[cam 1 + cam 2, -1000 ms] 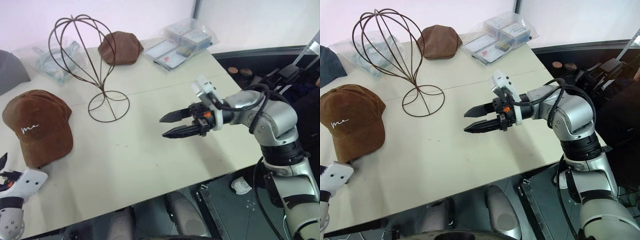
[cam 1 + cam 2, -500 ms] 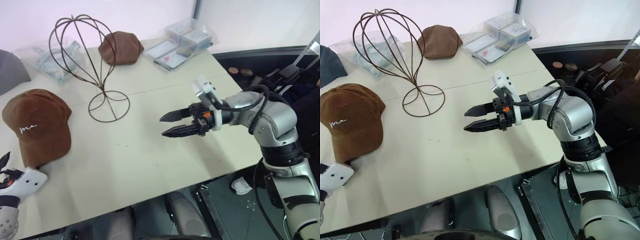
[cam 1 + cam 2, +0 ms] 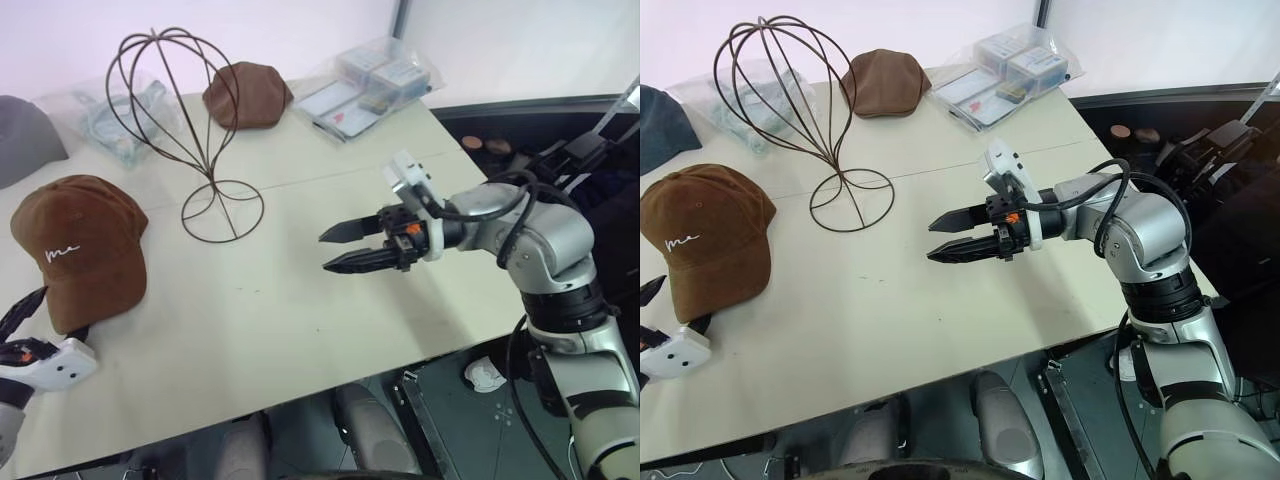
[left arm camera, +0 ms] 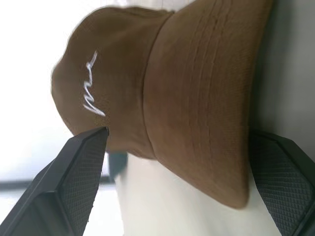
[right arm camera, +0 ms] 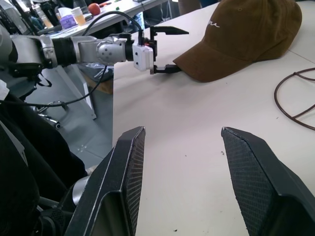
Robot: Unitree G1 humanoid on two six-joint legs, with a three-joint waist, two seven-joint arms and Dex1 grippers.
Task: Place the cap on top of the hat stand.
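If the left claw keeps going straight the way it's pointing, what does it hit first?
Most likely the cap: the open left claw sits at its brim, one finger above and one at the brim's edge. Whether it already touches is unclear.

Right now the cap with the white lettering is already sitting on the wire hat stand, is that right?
Not quite. In the left eye view the cap lies on the table, beside the hat stand, which is bare.
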